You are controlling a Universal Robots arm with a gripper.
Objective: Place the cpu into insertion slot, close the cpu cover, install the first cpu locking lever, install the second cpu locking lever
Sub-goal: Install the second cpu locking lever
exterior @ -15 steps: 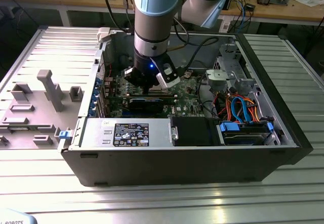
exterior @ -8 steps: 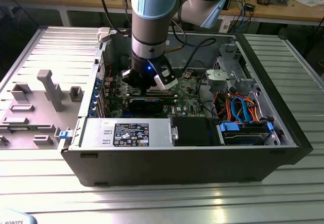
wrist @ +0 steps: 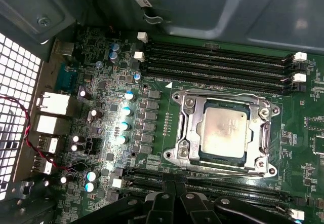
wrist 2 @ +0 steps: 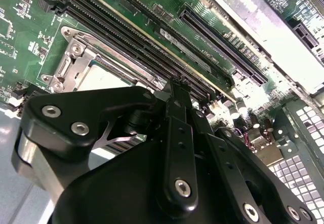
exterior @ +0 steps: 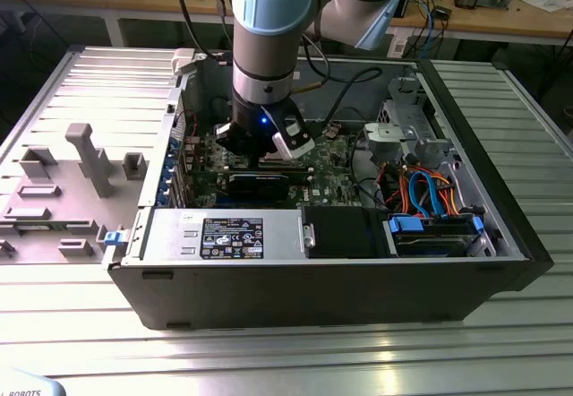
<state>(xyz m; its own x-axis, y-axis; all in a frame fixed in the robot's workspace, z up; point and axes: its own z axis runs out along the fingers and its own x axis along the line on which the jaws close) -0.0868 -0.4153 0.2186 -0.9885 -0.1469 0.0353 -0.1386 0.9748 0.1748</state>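
1. Ribbed metal tabletop (exterior: 295,351) fills the foreground of the exterior view, and an open computer case (exterior: 322,279) lies on it with its side panel off. A grey plastic fixture tray (exterior: 63,190) sits just beside the case on the exterior view's left. The robot arm (exterior: 269,29) reaches down into the case, and its gripper (exterior: 264,150) hangs low over the green circuit board (exterior: 345,159), close above a long black card (exterior: 260,181). A bundle of blue and orange cables (exterior: 430,190) lies toward the exterior view's right, inside the case.

2. In the second wrist view the gripper (wrist 2: 174,89) shows from behind — its black fingers (wrist 2: 177,133) are pressed together with nothing between them. The tips sit near the long memory slots (wrist 2: 136,36), just beside the socket's metal frame (wrist 2: 76,64). A pale patch of the chip (wrist 2: 104,77) shows within that frame.

3. In the first wrist view the cpu (wrist: 224,132) lies flat in the insertion slot (wrist: 188,113), its dull silver top facing up. The cpu cover (wrist: 253,132) is down around the chip, framing it. Memory slots (wrist: 217,62) run along both sides of the socket, and a row of small capacitors (wrist: 125,117) stands on the board nearby. The gripper's dark linkage (wrist: 172,206) shows at the edge, apart from the socket and not touching it.
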